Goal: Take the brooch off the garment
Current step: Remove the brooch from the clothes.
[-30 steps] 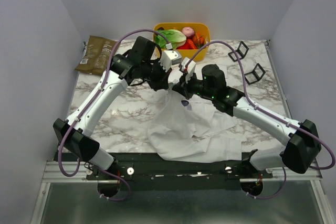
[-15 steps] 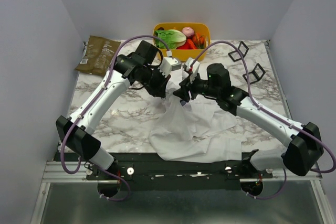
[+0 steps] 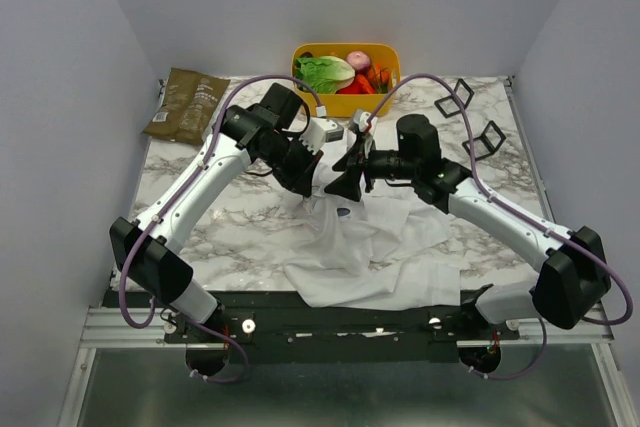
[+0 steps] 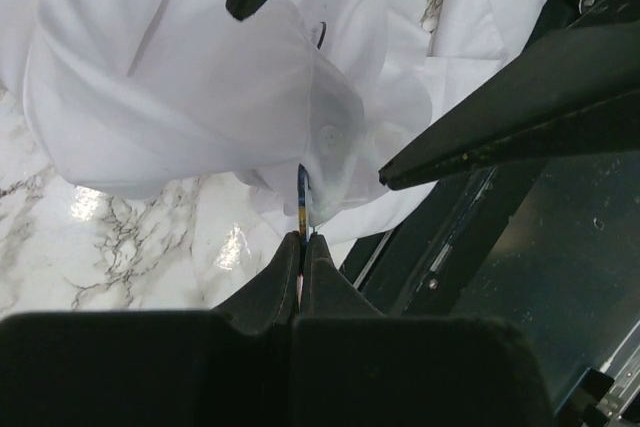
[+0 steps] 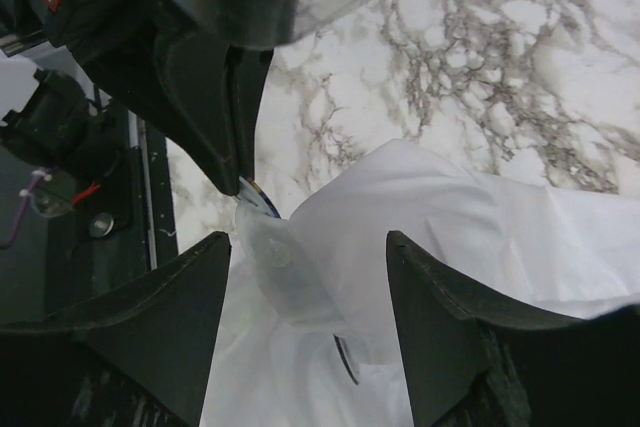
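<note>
Left claw (image 4: 302,239): clamped on garment (image 4: 180,97) fold.
Right claw (image 5: 308,239): apart, straddling that fold.
Counter (image 3: 230,232): garment reaches its lower-frame edge.

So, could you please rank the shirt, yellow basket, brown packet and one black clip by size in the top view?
Largest: white shirt.
Next: yellow basket, then brown packet.
Smallest: black clip.
</note>
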You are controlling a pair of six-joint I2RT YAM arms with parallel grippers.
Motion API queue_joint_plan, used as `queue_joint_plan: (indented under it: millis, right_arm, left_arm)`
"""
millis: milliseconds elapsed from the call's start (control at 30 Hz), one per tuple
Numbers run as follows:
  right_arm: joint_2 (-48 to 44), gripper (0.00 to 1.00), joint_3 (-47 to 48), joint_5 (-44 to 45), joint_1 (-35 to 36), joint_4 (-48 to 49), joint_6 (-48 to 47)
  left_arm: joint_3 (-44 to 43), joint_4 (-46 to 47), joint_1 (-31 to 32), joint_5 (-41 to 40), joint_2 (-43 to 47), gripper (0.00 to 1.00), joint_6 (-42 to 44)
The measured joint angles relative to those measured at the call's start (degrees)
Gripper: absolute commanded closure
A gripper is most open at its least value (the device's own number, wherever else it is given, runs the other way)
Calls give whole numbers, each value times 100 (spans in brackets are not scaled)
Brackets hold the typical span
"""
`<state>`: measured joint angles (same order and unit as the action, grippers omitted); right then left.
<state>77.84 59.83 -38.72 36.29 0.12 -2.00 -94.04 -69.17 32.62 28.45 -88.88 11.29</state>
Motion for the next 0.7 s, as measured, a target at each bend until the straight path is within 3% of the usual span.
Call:
queue_joint_plan:
  millis: [567, 700]
  right_arm:
    - [343, 27, 35, -817, 136, 120, 114]
    - [442, 32, 101, -809, 186, 190, 114]
  left_arm:
    - [11, -39, 0, 101, -72, 100, -9]
    - [11, -52, -15, 101, -94, 100, -24]
